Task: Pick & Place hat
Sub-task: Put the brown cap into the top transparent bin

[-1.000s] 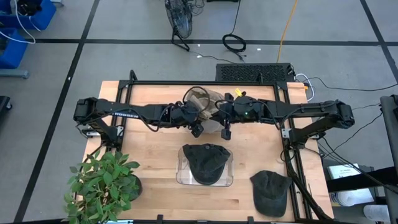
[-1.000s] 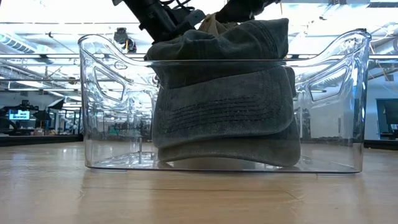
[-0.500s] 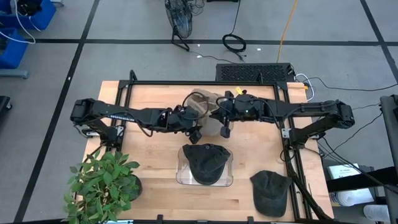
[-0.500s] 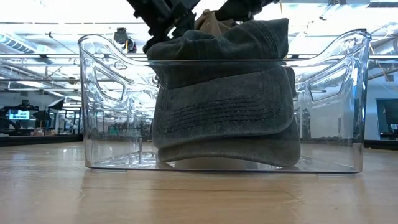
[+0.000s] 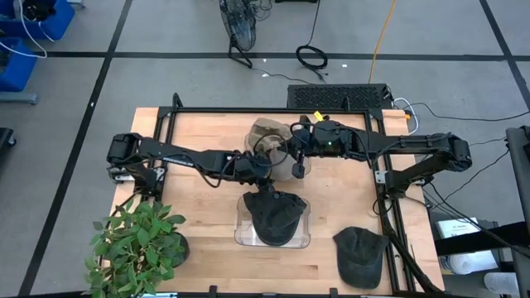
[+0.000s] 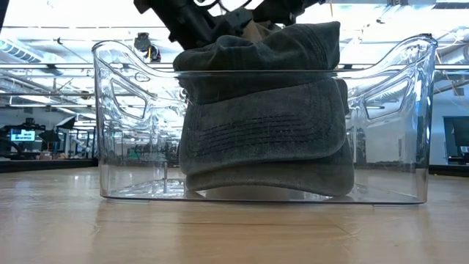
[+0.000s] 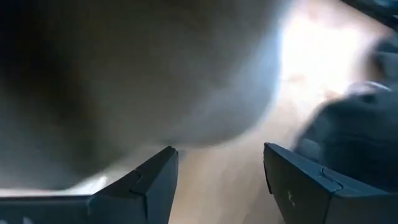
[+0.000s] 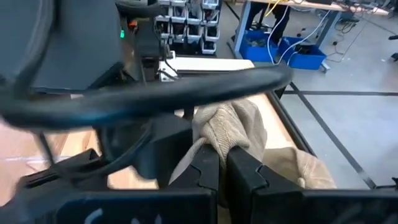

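A tan hat is held up over the far middle of the table; it also shows in the right wrist view and peeps over the bin in the low view. My right gripper is shut on its right side. My left gripper is open beside the hat's near side, between the hat and the bin; its wrist view shows the hat as a blurred mass just past the fingers. A clear bin holds stacked dark hats. My right gripper pinches a bunched fold of the tan hat's cloth between its two shut fingers, coming slantwise from the table's right and above. The rest of the hat hangs from the fingers.
Another dark hat lies on the table's near right corner. A potted plant stands at the near left corner. The black frame rail runs along the far edge. The left arm's cable crosses the right wrist view.
The left arm has reached farther toward the table's right, and its gripper has moved in close to the tan hat's near side. The right gripper has drawn slightly toward the far edge, still shut on the hat.
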`<state>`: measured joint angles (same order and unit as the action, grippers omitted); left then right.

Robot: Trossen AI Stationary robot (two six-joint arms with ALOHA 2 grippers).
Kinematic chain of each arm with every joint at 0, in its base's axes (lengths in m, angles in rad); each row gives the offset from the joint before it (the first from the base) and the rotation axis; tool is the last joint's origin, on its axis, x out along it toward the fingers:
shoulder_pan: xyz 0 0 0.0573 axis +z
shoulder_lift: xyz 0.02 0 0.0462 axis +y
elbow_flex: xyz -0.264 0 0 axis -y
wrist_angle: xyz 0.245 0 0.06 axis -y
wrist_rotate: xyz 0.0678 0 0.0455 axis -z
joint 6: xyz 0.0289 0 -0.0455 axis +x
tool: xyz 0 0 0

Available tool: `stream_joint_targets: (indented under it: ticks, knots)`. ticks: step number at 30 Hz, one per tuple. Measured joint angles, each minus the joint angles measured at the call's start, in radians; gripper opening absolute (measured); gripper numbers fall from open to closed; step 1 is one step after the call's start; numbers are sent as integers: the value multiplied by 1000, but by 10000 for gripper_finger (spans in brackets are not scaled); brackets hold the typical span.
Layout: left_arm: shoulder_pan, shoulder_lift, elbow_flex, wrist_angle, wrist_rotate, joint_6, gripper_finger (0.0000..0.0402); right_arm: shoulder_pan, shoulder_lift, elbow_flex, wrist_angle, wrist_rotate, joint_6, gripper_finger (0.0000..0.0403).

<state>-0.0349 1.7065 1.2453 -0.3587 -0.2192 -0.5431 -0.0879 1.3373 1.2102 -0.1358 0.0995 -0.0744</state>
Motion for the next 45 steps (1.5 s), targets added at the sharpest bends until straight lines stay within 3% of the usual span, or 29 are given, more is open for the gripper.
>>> stream_joint_targets:
  ticks: [5, 17, 30, 36, 39, 45]
  knots:
    - [-1, -11, 0, 1, -168, -16, 234, -1, 0, 0, -5, -57, 11, 4]
    - [1, -15, 0, -15, -190, -21, 234, 5, 0, -29, -77, -208, 154, 4]
    - [-17, -6, 2, -81, -193, -91, 234, -41, -2, -142, -254, -203, 212, 4]
    - [-26, -6, 2, -84, -192, -95, 234, -56, -2, -159, -207, -192, 183, 4]
    - [-25, -6, 2, -85, -192, -93, 234, -55, -14, -160, -181, -104, 113, 4]
    - [-26, 13, 2, -67, -188, -91, 234, -48, -70, -160, 10, -48, -43, 4]
